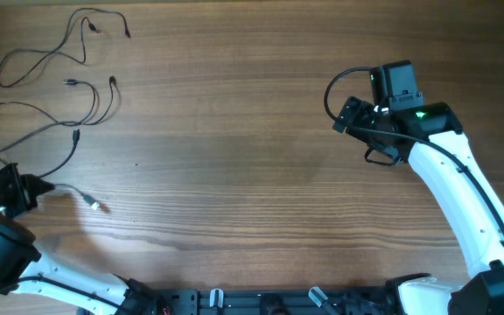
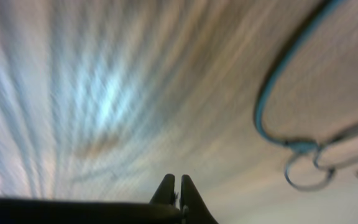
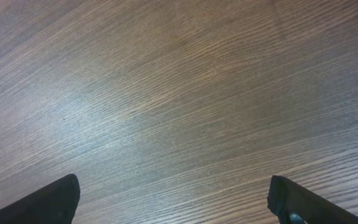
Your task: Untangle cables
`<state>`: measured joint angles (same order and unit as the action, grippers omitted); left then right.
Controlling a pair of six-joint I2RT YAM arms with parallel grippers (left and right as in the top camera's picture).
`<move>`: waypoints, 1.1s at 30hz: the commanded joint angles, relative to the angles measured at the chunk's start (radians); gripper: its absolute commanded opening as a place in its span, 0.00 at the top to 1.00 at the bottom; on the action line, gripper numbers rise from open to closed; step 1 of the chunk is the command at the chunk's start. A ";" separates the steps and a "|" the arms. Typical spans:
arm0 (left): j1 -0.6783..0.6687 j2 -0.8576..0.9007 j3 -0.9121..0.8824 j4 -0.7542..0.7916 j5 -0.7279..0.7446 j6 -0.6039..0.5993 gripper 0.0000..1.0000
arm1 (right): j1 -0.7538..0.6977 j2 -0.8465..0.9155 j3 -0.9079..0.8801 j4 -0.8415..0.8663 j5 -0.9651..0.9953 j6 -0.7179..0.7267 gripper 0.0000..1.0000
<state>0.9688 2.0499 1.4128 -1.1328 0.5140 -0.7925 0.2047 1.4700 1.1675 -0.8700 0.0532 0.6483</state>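
Several thin black cables (image 1: 59, 51) lie loosely looped at the far left of the wooden table (image 1: 234, 157). One strand runs down to my left gripper (image 1: 31, 187) at the left edge, and a short end with a silver plug (image 1: 95, 205) trails to the right of it. In the motion-blurred left wrist view the jaws (image 2: 178, 186) are shut with a thin bit of cable between them, and cable loops (image 2: 266, 93) show at the right. My right gripper (image 1: 346, 115) is open and empty over bare wood at the right; its fingers (image 3: 179, 199) are spread wide.
The right arm's own black wiring (image 1: 332, 87) loops beside its wrist. Arm bases and a black rail (image 1: 261, 302) sit along the table's front edge.
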 commanded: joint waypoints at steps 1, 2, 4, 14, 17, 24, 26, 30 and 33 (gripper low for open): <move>0.000 -0.002 0.014 -0.013 0.131 -0.024 0.75 | -0.002 0.010 0.002 0.002 -0.001 -0.017 0.00; 0.000 -0.002 0.014 -0.012 0.120 -0.023 0.60 | -0.002 0.010 0.002 0.002 -0.001 -0.017 0.00; 0.000 -0.002 0.014 -0.008 0.129 -0.023 0.25 | -0.002 0.010 0.002 0.002 -0.001 -0.017 0.00; -0.151 -0.048 0.160 0.098 -0.375 0.078 0.18 | -0.002 0.010 0.002 0.002 -0.001 -0.017 0.00; -0.264 -0.039 0.158 0.132 -0.645 0.077 0.18 | -0.002 0.010 0.002 0.002 -0.001 -0.017 0.00; -0.304 0.021 0.128 0.159 -0.692 0.017 0.23 | -0.002 0.010 0.002 0.002 -0.001 -0.017 0.00; -0.304 0.026 0.087 0.194 -0.651 0.000 0.22 | -0.002 0.010 0.002 0.002 -0.001 -0.017 0.00; -0.304 0.026 0.036 0.257 -0.620 -0.025 0.24 | -0.002 0.010 0.002 0.002 -0.001 -0.017 0.00; -0.304 0.026 -0.018 0.328 -0.559 -0.024 0.31 | -0.002 0.010 0.002 0.002 -0.001 -0.017 0.00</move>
<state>0.6628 2.0636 1.4387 -0.8349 -0.0948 -0.8024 0.2047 1.4700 1.1675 -0.8700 0.0532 0.6483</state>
